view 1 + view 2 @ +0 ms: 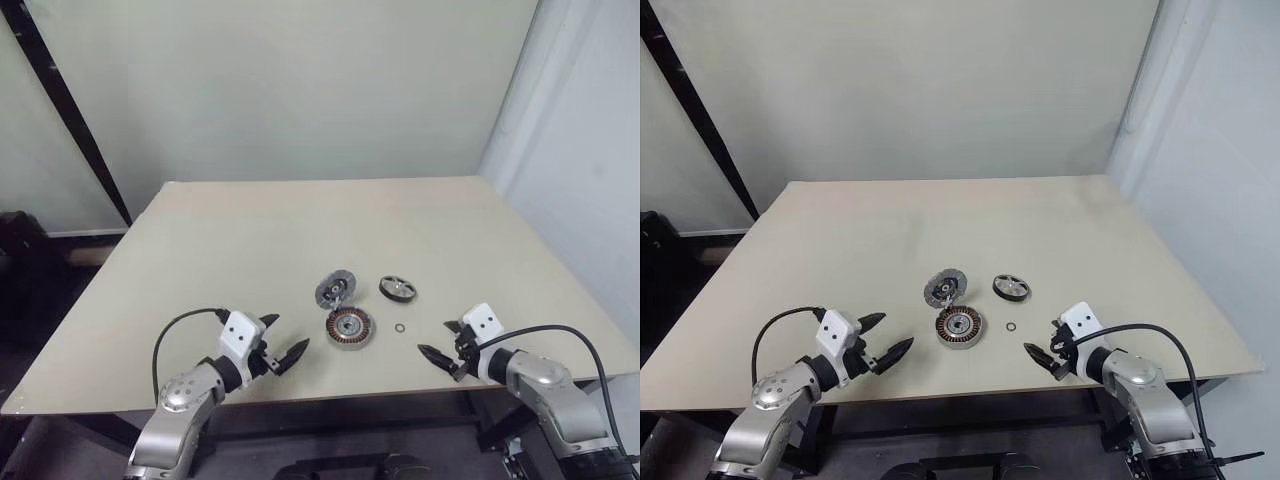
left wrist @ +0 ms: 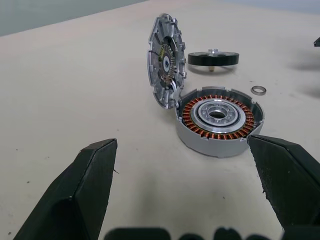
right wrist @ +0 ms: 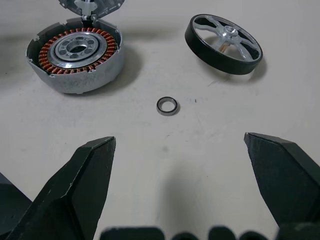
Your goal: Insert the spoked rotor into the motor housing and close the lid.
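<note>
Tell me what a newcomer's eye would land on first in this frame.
The small cluster of motor parts near the table's front edge: the motor housing with its copper windings, the lid propped up open just behind it, and the spoked rotor lying apart to the right. A tiny washer ring sits between housing and rotor. The left gripper and right gripper flank the parts, fingers wide open, holding nothing.

A pale beige surface [image 1: 250, 240] is carrying four parts near its front edge: the motor housing [image 1: 349, 326], the lid [image 1: 336, 290] standing tilted against it, the spoked rotor [image 1: 398, 289] nearby, and a tiny washer ring [image 1: 401, 328] lying beside the housing.
</note>
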